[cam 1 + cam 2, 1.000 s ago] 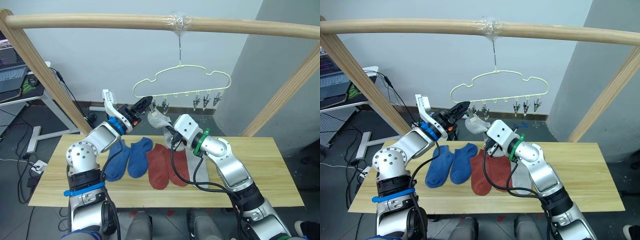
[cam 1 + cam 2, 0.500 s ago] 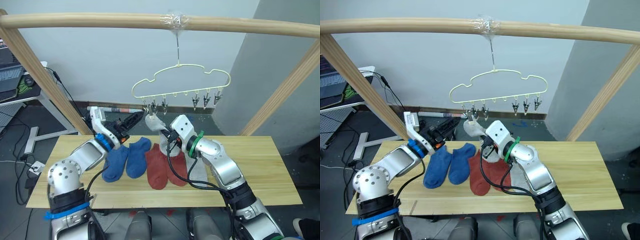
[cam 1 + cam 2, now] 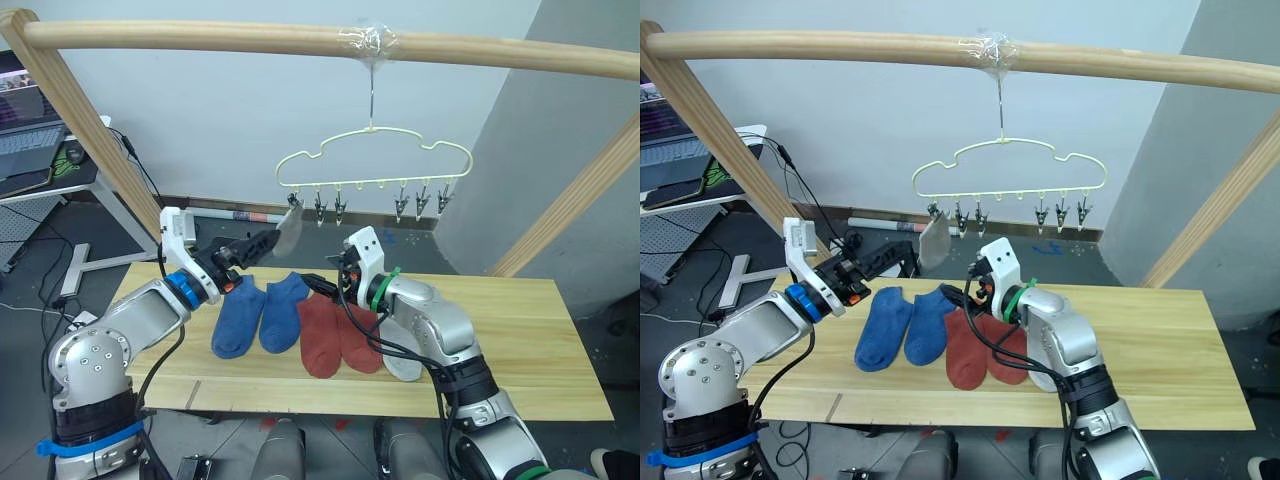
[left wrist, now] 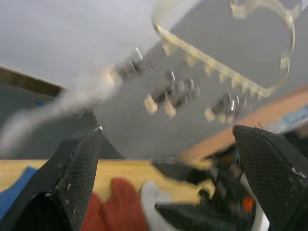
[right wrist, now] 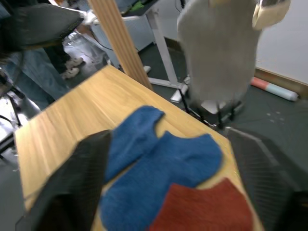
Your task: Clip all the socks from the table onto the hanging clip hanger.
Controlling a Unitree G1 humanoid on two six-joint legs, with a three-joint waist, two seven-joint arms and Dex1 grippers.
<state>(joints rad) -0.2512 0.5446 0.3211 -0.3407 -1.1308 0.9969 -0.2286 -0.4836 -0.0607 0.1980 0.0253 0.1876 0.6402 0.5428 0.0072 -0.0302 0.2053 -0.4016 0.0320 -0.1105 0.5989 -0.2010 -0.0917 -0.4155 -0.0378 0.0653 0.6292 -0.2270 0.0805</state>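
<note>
The pale-yellow clip hanger [image 3: 372,165] hangs from the wooden pole by its hook. One light grey sock [image 3: 290,233] dangles from its leftmost clip, also seen as the grey sock [image 5: 219,53]. On the table [image 3: 540,330] lie two blue socks [image 3: 262,315], two rust-red socks [image 3: 335,335] and a second grey sock [image 3: 402,362]. My left gripper [image 3: 258,250] is open just left of the hanging sock, its fingers [image 4: 79,168] spread wide. My right gripper [image 3: 318,290] is open below that sock, over the blue and red socks, holding nothing.
A round wooden pole frame [image 3: 200,38] spans the top, with slanted legs at both sides of the table. A desk with a laptop [image 3: 30,120] stands at the far left. Several clips [image 3: 420,200] hang at the hanger's right.
Both grippers have opened. The right one let go of the grey sock, which now hangs from the leftmost clip. The left arm drew back down and left. The camera has shifted.
</note>
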